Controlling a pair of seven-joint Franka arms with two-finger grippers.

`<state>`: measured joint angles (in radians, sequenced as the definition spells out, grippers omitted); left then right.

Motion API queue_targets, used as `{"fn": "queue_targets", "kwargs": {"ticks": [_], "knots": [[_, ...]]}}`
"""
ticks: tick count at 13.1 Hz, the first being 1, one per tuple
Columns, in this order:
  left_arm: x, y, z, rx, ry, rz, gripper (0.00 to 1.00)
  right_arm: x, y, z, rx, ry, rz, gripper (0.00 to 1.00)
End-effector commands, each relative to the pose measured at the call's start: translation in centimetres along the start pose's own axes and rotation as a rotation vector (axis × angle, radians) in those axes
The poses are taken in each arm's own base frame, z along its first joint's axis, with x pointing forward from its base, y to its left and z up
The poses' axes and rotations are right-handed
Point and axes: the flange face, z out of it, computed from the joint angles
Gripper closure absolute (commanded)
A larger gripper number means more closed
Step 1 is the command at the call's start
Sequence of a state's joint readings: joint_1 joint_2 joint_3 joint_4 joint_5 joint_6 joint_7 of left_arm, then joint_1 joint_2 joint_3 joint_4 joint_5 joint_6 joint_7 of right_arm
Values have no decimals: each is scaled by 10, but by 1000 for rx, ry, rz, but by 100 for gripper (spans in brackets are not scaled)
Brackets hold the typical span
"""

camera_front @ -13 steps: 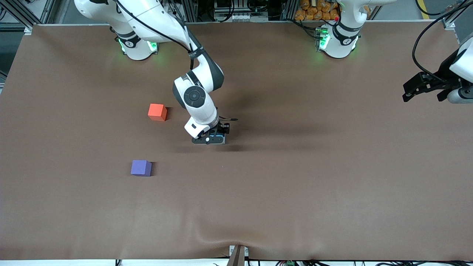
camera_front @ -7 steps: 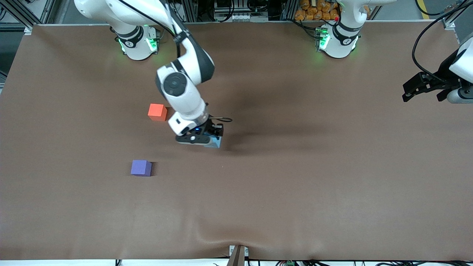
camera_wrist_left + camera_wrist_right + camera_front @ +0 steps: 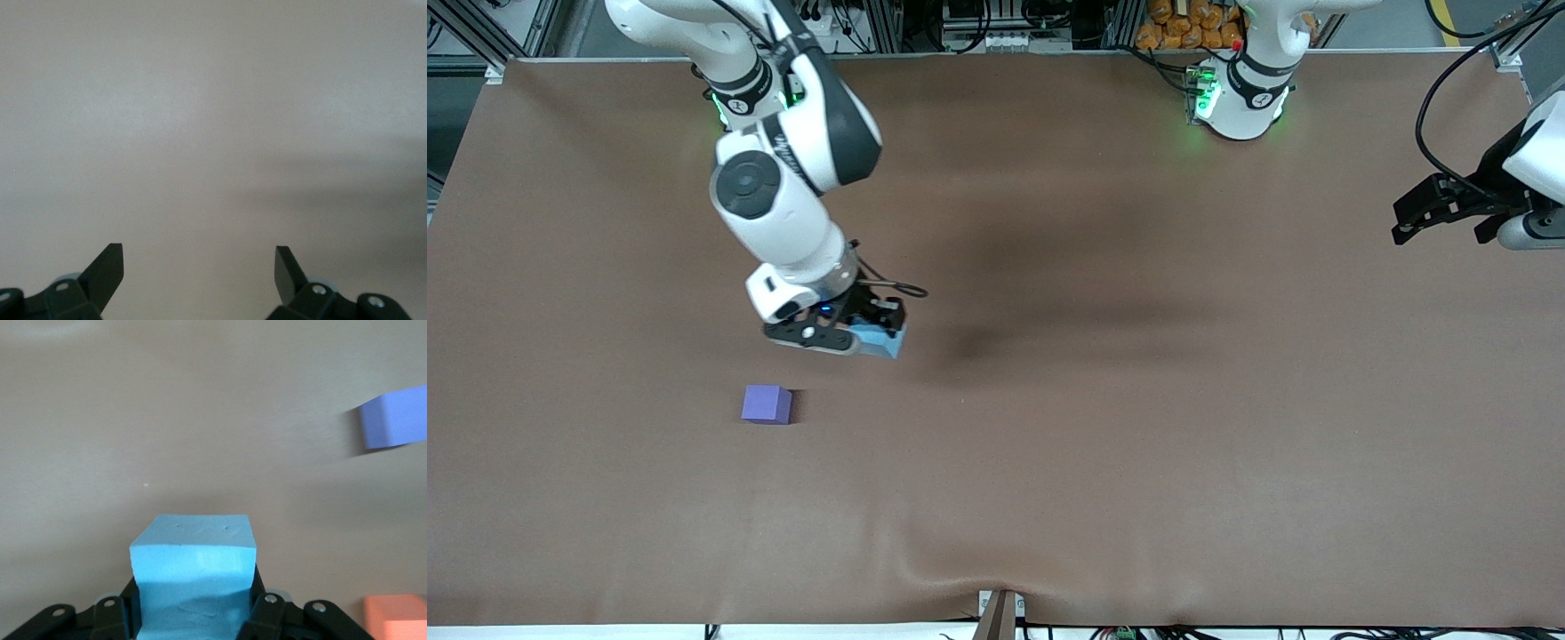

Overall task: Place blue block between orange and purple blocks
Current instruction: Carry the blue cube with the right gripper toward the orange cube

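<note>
My right gripper (image 3: 863, 338) is shut on the light blue block (image 3: 882, 342) and holds it above the table, over bare cloth. In the right wrist view the blue block (image 3: 193, 553) sits between the jaws. The purple block (image 3: 766, 404) lies on the table nearer the front camera; it also shows in the right wrist view (image 3: 393, 419). The orange block (image 3: 397, 617) shows only in the right wrist view; in the front view my right arm hides it. My left gripper (image 3: 1436, 212) waits open and empty at the left arm's end of the table (image 3: 200, 267).
The brown cloth-covered table (image 3: 1138, 444) has a wrinkle at its front edge near a small bracket (image 3: 1000, 613). The left wrist view shows only bare cloth.
My right arm has swung toward the right arm's end of the table, carrying the blue block up off the cloth. It now covers the orange block in the front view. The left arm has not moved.
</note>
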<state>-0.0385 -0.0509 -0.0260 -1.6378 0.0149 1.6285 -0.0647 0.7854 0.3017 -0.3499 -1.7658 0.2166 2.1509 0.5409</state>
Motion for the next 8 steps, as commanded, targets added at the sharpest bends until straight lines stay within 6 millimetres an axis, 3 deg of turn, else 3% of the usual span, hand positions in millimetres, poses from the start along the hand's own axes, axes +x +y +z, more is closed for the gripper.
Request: {"fn": "queue_targets", "kwargs": {"ticks": [1,5,8], "knots": [[-7,4,-1,-18,-12,19,0,18,40,-20,-9,-19,-65,100],[-7,8,2,-18,-18,25,0,49,119,-26,-31,-67,-170,100],[-8,10,5,-17,-26,28,0,54,177,-28,-15,-97,-190,100]]}}
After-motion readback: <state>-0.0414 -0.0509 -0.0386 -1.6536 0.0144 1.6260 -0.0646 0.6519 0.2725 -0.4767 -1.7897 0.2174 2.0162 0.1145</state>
